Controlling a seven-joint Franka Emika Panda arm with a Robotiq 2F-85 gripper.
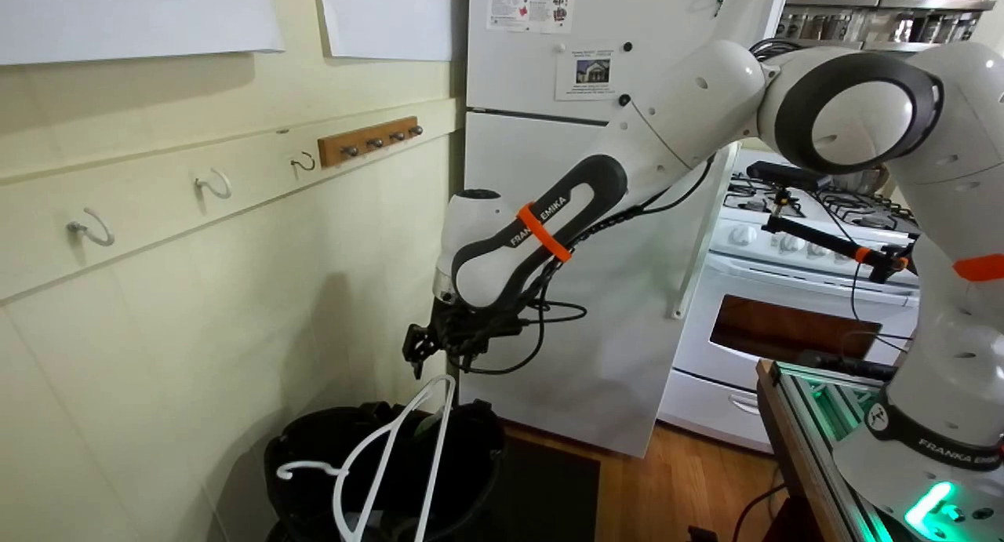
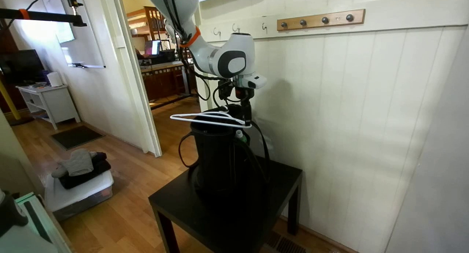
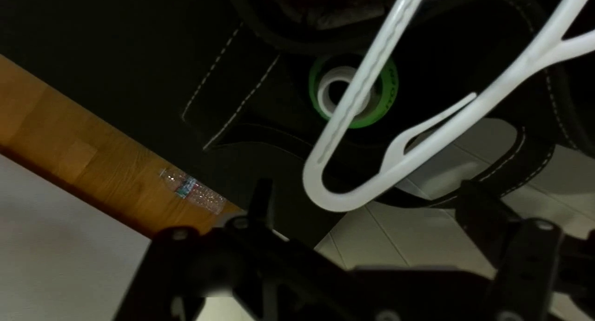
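My gripper (image 1: 417, 361) points down above a black container with handles (image 1: 286, 448). It also shows in an exterior view (image 2: 247, 117) and in the wrist view (image 3: 372, 205), where its dark fingers are spread apart with nothing clamped between them. A white plastic hanger (image 1: 440, 448) lies across the container's top, sticking up past the rim. In the wrist view the hanger's rounded corner (image 3: 341, 202) is between the fingertips in the picture; neither finger visibly touches it. A round green item with a white ring (image 3: 393, 84) sits beneath the hanger.
The container stands on a black side table (image 2: 227, 223) beside the wall. Wall hooks (image 1: 213, 183) and a wooden peg rack (image 1: 369, 142) are above. A white fridge (image 1: 541, 212) stands behind the arm. A clear bottle (image 3: 200, 193) lies on the floor.
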